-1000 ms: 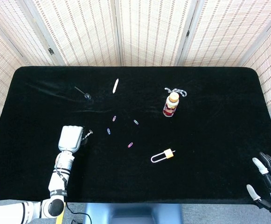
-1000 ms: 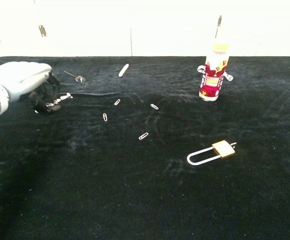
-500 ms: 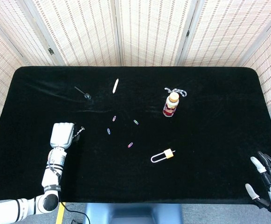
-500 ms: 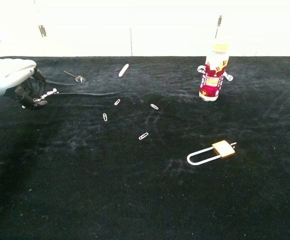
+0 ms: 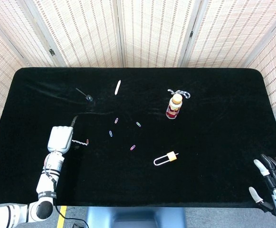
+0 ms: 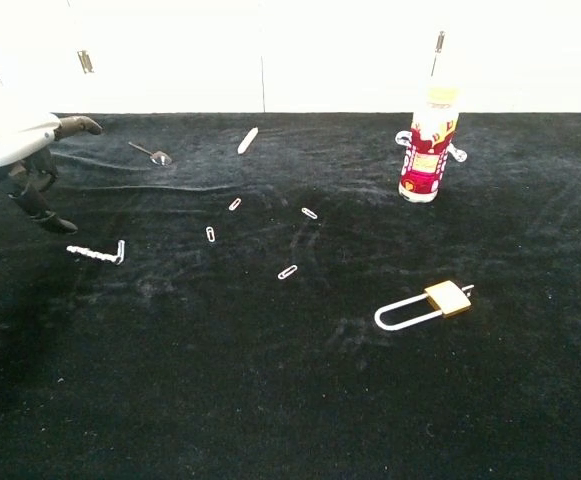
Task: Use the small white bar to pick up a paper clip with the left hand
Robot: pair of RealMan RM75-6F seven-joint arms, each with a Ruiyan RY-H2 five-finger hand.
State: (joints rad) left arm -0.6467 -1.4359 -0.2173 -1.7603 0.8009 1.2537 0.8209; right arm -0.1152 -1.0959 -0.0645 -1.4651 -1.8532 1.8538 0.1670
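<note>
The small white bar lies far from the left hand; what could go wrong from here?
1. The left hand must cross to the small white bar; the spoon lies near that path and could be bumped.
2. The paper clips are scattered and thin, so the bar may push one away.

Head view looks steeply down from above the near edge, taking in the whole black table with the folding screen beyond it. Chest view sits low at the near side, facing straight across the cloth toward a pale wall, much closer to the surface. Both share the bottle, the padlock and the small white bar. The left hand shows at the left edge in both.
</note>
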